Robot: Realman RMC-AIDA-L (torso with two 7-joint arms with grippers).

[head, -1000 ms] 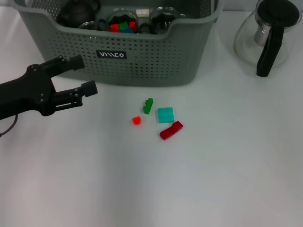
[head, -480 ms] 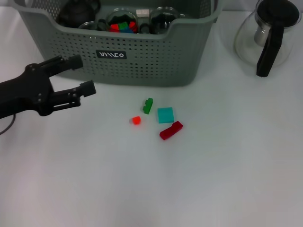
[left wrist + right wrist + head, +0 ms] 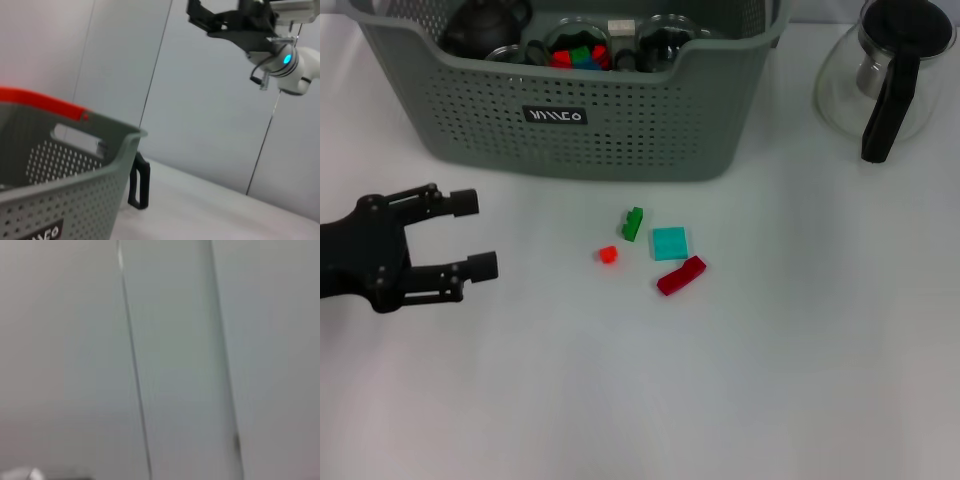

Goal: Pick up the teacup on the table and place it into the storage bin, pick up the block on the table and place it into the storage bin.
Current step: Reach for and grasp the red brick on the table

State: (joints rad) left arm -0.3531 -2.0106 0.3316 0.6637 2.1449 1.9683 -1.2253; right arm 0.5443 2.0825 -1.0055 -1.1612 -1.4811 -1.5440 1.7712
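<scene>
Four blocks lie on the white table in the head view: a green one [image 3: 633, 223], a teal square [image 3: 670, 243], a small red one [image 3: 608, 254] and a dark red bar [image 3: 681, 275]. Behind them stands the grey-green storage bin [image 3: 620, 130], holding glass teacups [image 3: 578, 40] with coloured blocks and a dark teapot [image 3: 483, 25]. My left gripper [image 3: 475, 234] hovers open and empty at the left, well apart from the blocks and below the bin's front wall. The right gripper [image 3: 220, 22] hangs raised far off in the left wrist view.
A glass carafe [image 3: 885, 75] with a black handle stands at the back right. The left wrist view shows the bin's perforated wall [image 3: 60, 165] and the carafe handle [image 3: 139, 182] beyond it. The right wrist view shows only a plain wall.
My left gripper has drawn back from the bin's front wall toward the near left and stays open. The blocks have not moved.
</scene>
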